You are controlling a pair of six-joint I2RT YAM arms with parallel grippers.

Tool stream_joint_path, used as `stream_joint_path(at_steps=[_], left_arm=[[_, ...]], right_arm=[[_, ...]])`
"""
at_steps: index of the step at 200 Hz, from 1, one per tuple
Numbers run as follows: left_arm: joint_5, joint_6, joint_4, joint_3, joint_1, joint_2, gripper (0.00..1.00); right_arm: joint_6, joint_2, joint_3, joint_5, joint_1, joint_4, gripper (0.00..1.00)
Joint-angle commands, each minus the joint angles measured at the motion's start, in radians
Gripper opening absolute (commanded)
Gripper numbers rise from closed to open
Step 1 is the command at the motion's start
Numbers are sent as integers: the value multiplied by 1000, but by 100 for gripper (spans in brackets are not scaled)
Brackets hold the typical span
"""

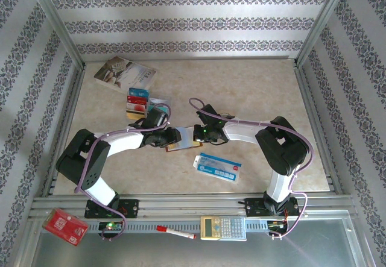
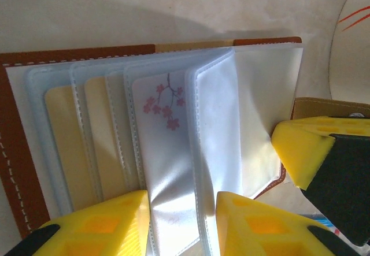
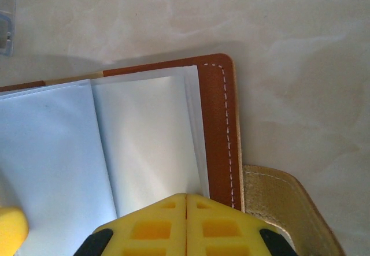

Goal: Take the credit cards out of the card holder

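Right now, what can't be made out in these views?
- Top view: card holder mostly hidden under both arms; print on the credit cards too small.
- Left wrist: left gripper straddles a sleeve; bottom edge cuts off whether it grips.
- Right wrist: shut right gripper covers the holder's edge; pinching or pressing unclear.

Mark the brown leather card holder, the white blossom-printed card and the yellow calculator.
Brown leather card holder (image 3: 218, 123): right wrist view, stitched cover edge.
White blossom-printed card (image 2: 165, 103): left wrist view, pink flowers.
Yellow calculator (image 1: 227, 228): top external view, keypad.
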Motion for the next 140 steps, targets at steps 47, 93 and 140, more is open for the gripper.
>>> stream_joint_path(at_steps=[47, 93, 140], left_arm=[[135, -11, 151, 5, -2, 4, 34], [121, 2, 127, 9, -2, 1, 34], [18, 44, -21, 32, -1, -3, 32]], right_arm=[[11, 22, -8, -3, 3, -15, 8], [11, 15, -8, -2, 2, -13, 8], [6, -47, -22, 15, -19, -16, 8]])
